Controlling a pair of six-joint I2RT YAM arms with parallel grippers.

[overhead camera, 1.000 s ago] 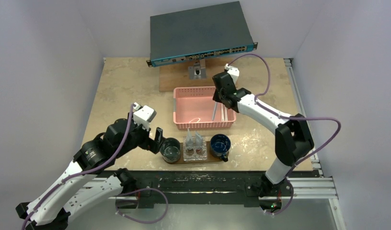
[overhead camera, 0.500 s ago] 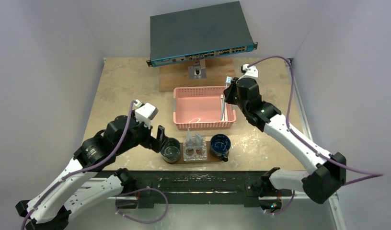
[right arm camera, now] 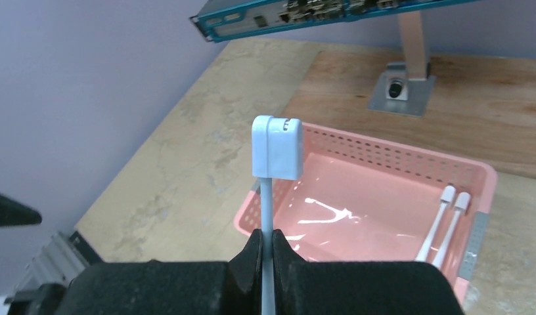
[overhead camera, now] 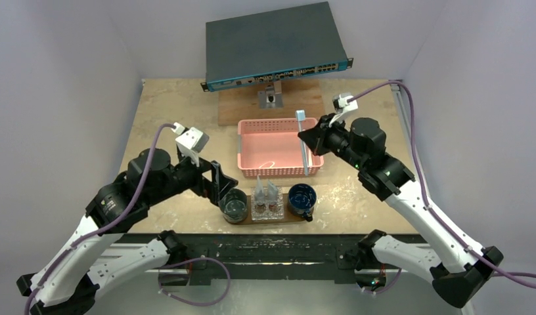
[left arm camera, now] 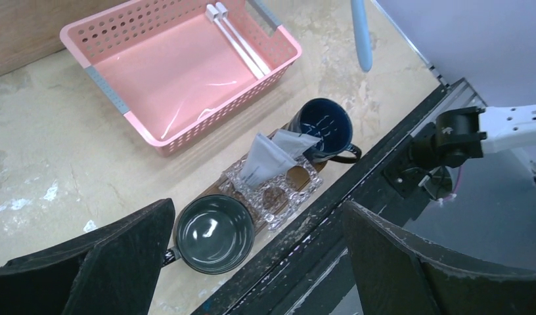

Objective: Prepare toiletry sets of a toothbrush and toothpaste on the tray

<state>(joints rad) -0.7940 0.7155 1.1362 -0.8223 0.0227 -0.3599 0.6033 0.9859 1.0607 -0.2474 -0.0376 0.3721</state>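
My right gripper (overhead camera: 309, 139) is shut on a slim light-blue toothbrush (overhead camera: 303, 146) and holds it in the air above the right end of the pink basket (overhead camera: 268, 147). In the right wrist view its capped head (right arm camera: 277, 147) sticks up beyond the shut gripper (right arm camera: 268, 244). Two more toothbrushes (right arm camera: 444, 223) lie in the basket. The dark-brown tray (overhead camera: 280, 221) carries a grey mug (overhead camera: 234, 205), a clear holder with toothpaste tubes (overhead camera: 266, 191) and a blue mug (overhead camera: 302, 199). My left gripper (overhead camera: 218, 186) hangs open above and just left of the grey mug (left arm camera: 214, 233), with nothing in it.
A network switch (overhead camera: 275, 44) on a stand sits over a wooden board at the back. The black rail of the table's near edge (left arm camera: 331, 216) runs right in front of the tray.
My right arm has lifted the toothbrush out of the basket and tilted its gripper up. The left arm has risen a little and its jaws have widened slightly.
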